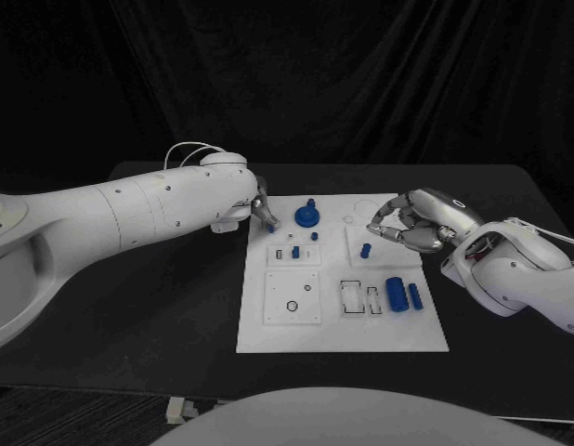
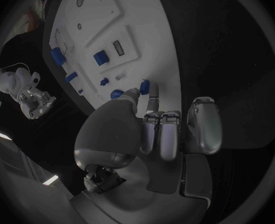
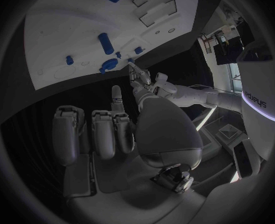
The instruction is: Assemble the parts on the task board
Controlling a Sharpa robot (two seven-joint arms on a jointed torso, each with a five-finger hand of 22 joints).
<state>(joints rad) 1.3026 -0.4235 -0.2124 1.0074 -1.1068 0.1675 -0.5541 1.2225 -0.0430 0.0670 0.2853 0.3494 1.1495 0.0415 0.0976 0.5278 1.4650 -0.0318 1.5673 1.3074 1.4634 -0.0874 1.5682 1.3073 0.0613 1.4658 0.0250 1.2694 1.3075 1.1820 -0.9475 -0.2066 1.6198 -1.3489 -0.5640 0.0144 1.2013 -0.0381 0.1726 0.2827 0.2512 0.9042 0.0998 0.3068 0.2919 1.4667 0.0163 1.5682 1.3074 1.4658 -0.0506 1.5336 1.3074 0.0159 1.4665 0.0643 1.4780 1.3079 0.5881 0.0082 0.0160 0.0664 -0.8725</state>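
Blue peg (image 2: 144,87) pinched by left hand (image 1: 258,212) at board's (image 1: 267,339) ten o'clock; could slip sideways. Right hand (image 1: 414,223) curled empty.

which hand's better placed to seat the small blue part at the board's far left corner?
Left. The left hand already pinches the small blue part between fingertips at the far left corner of the task board. The right hand hovers curled over the board's right edge, holding nothing.

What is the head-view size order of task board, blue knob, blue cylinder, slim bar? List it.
Largest: task board; then blue cylinder and blue knob, which look alike; slim bar smallest.
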